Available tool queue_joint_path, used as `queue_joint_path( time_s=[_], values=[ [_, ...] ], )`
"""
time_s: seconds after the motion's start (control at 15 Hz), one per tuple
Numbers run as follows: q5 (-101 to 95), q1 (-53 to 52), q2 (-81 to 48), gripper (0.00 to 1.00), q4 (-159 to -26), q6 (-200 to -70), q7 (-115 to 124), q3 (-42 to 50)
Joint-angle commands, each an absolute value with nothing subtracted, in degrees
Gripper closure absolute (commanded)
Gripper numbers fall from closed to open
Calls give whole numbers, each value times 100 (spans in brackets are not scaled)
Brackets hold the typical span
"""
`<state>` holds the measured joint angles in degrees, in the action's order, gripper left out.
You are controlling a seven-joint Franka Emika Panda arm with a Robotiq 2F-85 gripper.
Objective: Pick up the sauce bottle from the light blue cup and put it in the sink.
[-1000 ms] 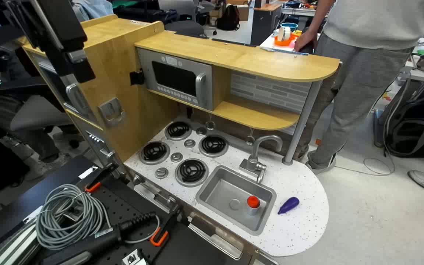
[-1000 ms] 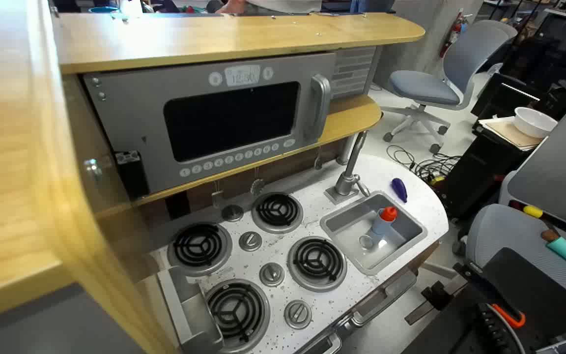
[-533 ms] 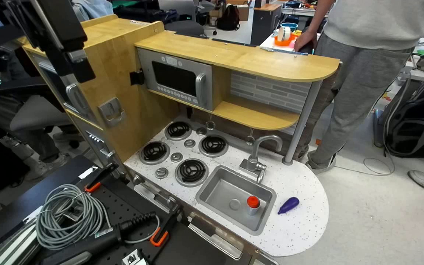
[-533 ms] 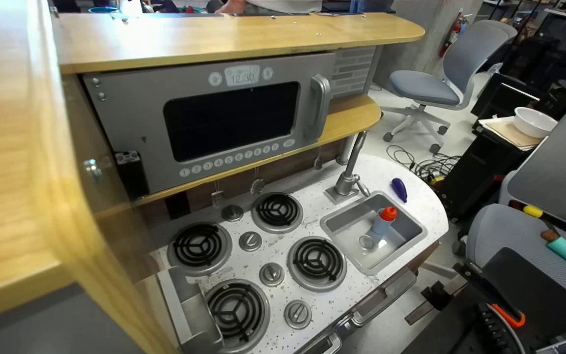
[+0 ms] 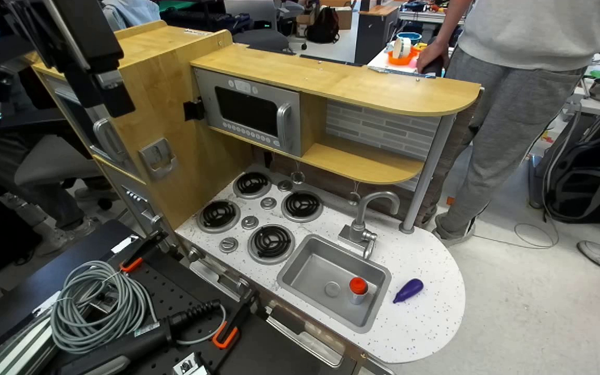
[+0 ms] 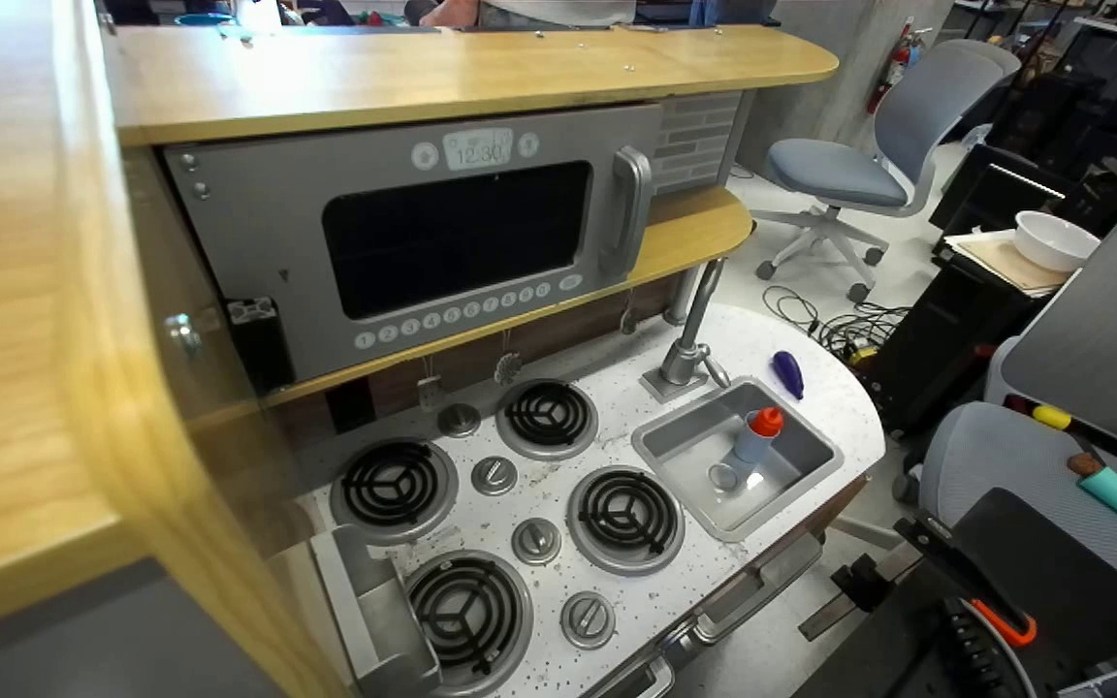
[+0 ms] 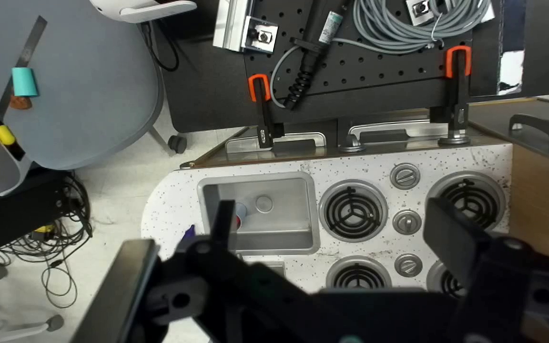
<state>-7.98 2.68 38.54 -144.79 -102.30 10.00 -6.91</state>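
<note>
The red sauce bottle (image 5: pixel 358 285) stands in the light blue cup (image 5: pixel 357 299) inside the silver sink (image 5: pixel 308 265). The bottle (image 6: pixel 767 422), the cup (image 6: pixel 753 444) and the sink (image 6: pixel 689 436) show in both exterior views. Only the bottle's red top part sticks out above the cup. In the wrist view my gripper (image 7: pixel 331 219) is open with nothing between its fingers, high above the counter. Its left finger partly hides the bottle (image 7: pixel 238 222) and the cup (image 7: pixel 241 210). The sink (image 7: pixel 284 224) lies toward that finger.
A silver faucet (image 5: pixel 360 224) rises at the sink's back edge. A purple object (image 5: pixel 409 290) lies on the counter beside the sink. Several burners (image 5: pixel 271 244) and knobs are on the sink's other side. A wooden shelf with a toy microwave (image 5: pixel 250 112) overhangs the counter's back.
The bottle, cup and sink have not moved. The hand of the person at the back has shifted slightly.
</note>
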Motion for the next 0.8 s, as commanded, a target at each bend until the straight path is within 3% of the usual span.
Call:
queue_joint_path(
  time_s=[0.0, 0.53, 0.6, 0.73],
  values=[
    [-825, 188, 3844, 0, -14466, -10189, 1071, -627],
    [-654, 168, 3877, 0, -14540, -10444, 1281, -586],
    [-963, 465, 2994, 0, -14259, -11074, 989, -275],
    [-1088, 577, 2629, 0, -14159, -11485, 881, -97]
  ],
)
